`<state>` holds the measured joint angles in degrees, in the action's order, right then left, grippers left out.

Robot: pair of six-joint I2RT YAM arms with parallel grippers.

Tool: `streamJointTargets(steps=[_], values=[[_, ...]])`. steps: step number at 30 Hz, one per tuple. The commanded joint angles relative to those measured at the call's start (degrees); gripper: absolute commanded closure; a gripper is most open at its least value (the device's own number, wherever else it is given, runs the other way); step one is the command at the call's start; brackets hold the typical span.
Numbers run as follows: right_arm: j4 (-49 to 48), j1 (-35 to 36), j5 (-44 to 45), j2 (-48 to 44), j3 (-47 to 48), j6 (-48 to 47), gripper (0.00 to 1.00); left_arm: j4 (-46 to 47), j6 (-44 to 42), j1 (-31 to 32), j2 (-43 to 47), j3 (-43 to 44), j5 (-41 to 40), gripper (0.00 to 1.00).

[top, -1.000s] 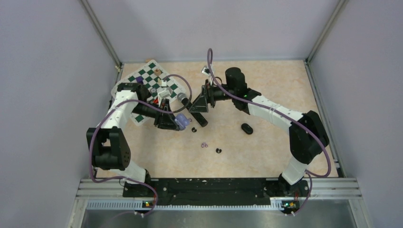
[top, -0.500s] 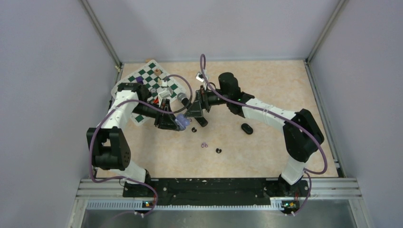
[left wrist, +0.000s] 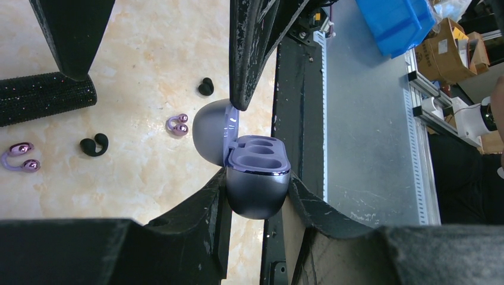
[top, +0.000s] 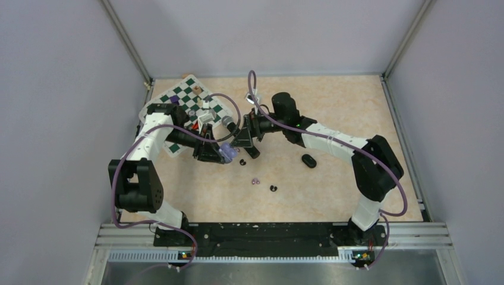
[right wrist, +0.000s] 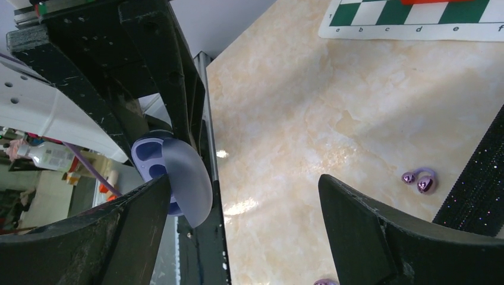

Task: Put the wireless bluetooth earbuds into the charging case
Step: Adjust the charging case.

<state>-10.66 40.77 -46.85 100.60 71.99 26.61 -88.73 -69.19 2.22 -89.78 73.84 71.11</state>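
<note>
Lilac charging case [left wrist: 257,202], lid open, clamped in left gripper [left wrist: 255,181]; right gripper [right wrist: 242,184] gapes empty just beside it — glittery microphone [left wrist: 44,98] near loose earbuds [left wrist: 177,124], chessboard [top: 189,98] upper left.

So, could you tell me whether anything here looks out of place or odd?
Nothing looks damaged, but the purple earbuds and black earbuds lie scattered loose on the table, while the open purple case, clamped in the left jaws, has both sockets empty.
</note>
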Motion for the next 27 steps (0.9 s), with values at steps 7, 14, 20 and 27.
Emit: streamJointTargets(steps=[7,14,20,27], values=[[1.25,0.79,0.48,0.06,1.43,-1.98,0.08,-2.24,-1.61,0.17,0.23,-0.13,1.84,1.00],[4.05,0.00,-8.62,-4.11,5.33,-3.17,0.05,-2.22,-1.56,0.16,0.04,0.05,1.81,1.00],[8.35,-3.25,-12.04,-5.24,4.13,-8.87,0.05,-2.21,-1.47,0.07,0.39,0.09,1.67,1.00],[17.34,-4.90,-10.18,-0.08,-0.59,-22.61,0.21,-2.24,-1.98,-0.84,2.16,-0.06,1.13,1.00]])
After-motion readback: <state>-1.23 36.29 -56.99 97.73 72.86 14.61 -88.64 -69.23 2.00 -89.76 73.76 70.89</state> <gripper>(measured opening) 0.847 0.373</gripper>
